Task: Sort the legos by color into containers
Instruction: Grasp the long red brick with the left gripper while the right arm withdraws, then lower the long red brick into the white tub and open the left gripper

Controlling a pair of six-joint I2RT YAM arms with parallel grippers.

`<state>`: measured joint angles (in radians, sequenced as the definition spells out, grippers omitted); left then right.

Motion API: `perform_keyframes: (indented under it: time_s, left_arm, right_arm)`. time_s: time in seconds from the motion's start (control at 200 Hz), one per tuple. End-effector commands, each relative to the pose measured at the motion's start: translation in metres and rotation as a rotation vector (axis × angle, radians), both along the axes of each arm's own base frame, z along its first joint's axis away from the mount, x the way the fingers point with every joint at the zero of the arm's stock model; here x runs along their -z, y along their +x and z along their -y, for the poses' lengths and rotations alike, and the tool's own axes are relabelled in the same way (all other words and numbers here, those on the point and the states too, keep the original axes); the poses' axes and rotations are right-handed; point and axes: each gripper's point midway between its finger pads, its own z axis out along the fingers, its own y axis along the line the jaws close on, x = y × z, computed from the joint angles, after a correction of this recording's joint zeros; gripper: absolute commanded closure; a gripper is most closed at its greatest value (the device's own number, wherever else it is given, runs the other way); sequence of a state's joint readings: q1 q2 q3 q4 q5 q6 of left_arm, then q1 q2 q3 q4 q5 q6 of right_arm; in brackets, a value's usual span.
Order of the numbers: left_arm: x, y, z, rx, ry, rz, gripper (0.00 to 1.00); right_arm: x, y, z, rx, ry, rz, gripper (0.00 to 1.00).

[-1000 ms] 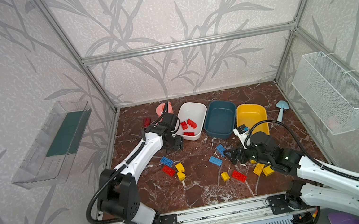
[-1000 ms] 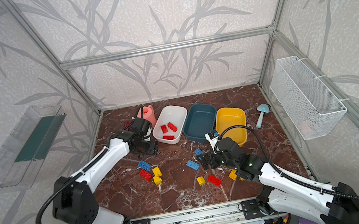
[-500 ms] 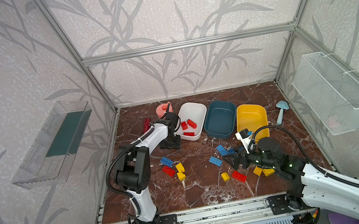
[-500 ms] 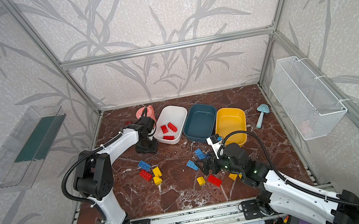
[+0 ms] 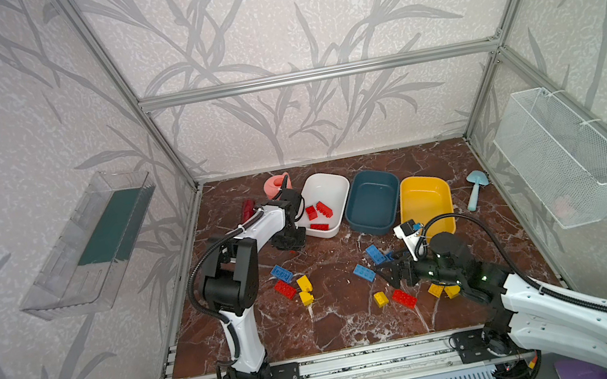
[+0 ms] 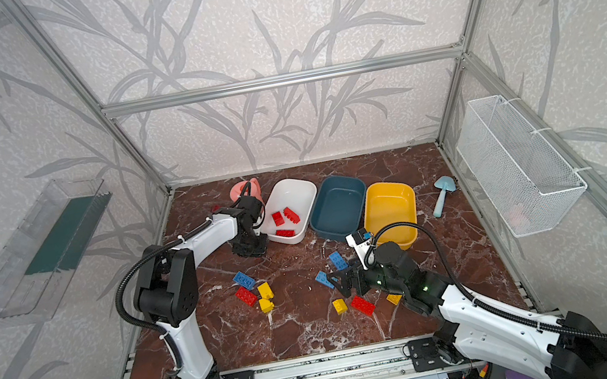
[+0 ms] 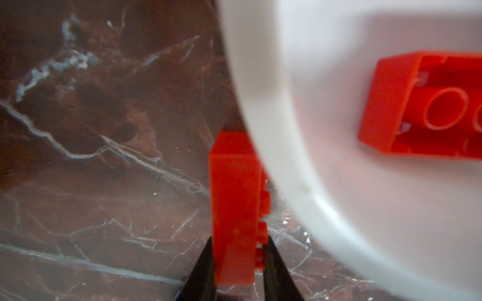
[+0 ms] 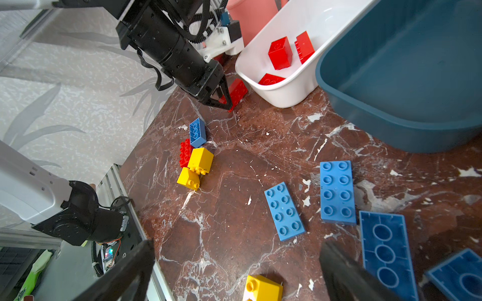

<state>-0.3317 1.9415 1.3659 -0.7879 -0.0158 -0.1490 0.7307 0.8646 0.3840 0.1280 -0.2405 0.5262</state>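
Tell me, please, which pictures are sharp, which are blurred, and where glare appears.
Left wrist view: the white tub is close and out of focus, the gripped red brick soft, the floor clearer. Right wrist view: the blue bricks are sharp, the right gripper has dark blurred fingers, small glare inside the tub. Both top views: even light, sharp.

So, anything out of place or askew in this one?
One red studded brick sits studs-sideways just outside the white plastic tub, not in it, pinched in the left gripper. Nothing looks spilled or damaged.
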Motion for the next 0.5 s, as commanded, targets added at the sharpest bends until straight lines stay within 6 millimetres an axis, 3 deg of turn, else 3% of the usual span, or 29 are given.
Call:
perform_keyframes:
  time_s: [0.0, 0.335, 0.495]
  left_arm:
    - [-0.019, 0.002, 0.004, 0.014, -0.033, 0.053, 0.76]
    - [-0.082, -0.017, 0.021, 0.016, -0.153, 0.127, 0.76]
    - [-0.113, -0.006, 0.039, 0.03, -0.239, 0.169, 0.76]
  right_arm:
    - [-0.002, 0.002, 0.0, 0.0, 0.0, 0.025, 0.01]
    - [0.001, 0.003, 0.003, 0.008, -0.019, 0.027, 0.01]
    - [0.003, 0.002, -0.002, -0.009, -0.008, 0.012, 0.01]
